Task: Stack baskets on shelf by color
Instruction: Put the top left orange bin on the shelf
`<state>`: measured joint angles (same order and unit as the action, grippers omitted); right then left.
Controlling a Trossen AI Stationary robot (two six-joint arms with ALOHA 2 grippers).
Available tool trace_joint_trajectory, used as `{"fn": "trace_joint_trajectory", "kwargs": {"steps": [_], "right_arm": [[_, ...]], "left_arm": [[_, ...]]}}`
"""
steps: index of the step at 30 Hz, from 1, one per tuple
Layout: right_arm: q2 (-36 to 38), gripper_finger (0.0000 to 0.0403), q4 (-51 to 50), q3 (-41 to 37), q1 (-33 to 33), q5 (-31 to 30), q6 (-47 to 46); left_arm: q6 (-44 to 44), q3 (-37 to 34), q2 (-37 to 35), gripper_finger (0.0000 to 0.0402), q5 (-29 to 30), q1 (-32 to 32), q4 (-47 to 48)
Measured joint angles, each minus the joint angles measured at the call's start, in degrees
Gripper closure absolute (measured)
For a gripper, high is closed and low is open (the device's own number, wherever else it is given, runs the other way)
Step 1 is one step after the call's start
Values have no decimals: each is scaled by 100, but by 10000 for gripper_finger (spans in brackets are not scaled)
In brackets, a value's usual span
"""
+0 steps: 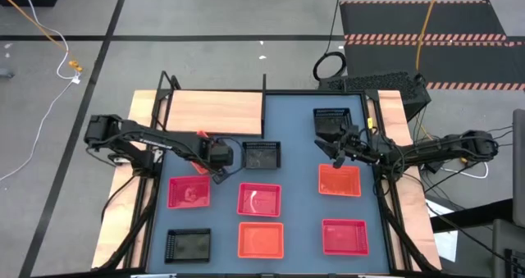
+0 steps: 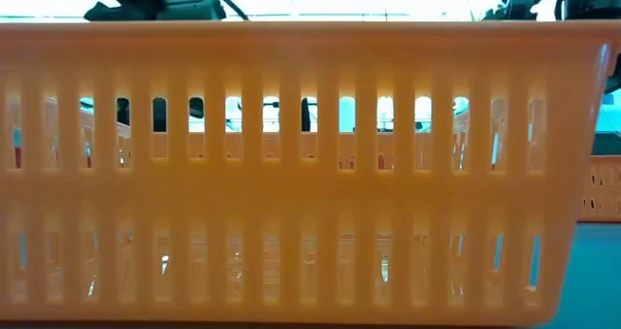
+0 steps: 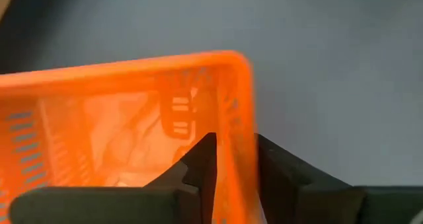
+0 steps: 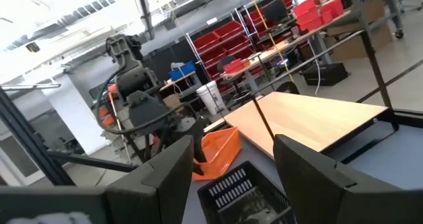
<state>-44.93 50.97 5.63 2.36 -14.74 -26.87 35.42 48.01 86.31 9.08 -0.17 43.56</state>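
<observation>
While right claw [image 1: 335, 149] hovers open, left claw [image 3: 232, 159] straddles orange basket [image 3: 125, 128] wall

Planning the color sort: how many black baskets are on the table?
3 black baskets: one far right, one mid-table, one near left. Others may be hidden.

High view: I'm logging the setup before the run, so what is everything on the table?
table: one, blue-grey, under everything.
shelf: one, light wood with black posts, far left corner.
black baskets: three; far right, centre, near left.
pink-red baskets: three; left, centre, near right.
orange baskets: two lying flat; right, near centre.
third orange basket: one, standing beside the shelf.
left hand: slightly open around the third orange basket's wall.
right hand: open, above the far right of the table.
</observation>
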Motion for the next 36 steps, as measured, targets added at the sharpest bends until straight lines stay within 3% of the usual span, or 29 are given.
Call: {"fn": "trace_joint_trajectory", "kwargs": {"steps": [5,8,11,15,20,23,25,29,36], "right_arm": [[0,200,76,0,-62,0,121],[2,203,89,0,-62,2,256],[-5,220,14,0,-62,2,412],[-11,265,-506,0,-62,45,726],[-11,339,-778,0,-62,153,817],[-11,383,-662,0,-64,155,907],[-9,397,-548,0,-64,199,953],[-11,393,-531,0,-91,437,933],[-9,401,-367,0,-255,444,979]], "left_arm": [[-137,57,-19,326,-86,13,123],[-265,283,-107,378,-109,13,591],[-447,616,-213,389,-126,-5,1299],[-855,1220,-284,387,-150,-144,2395],[-558,2519,-297,393,-404,-348,4056],[-721,3285,-326,391,130,-493,4697],[-1058,3553,-324,393,594,-521,4605],[-2112,3490,-358,395,1448,-437,4541],[-3810,2143,-358,389,2326,289,3543]]}}
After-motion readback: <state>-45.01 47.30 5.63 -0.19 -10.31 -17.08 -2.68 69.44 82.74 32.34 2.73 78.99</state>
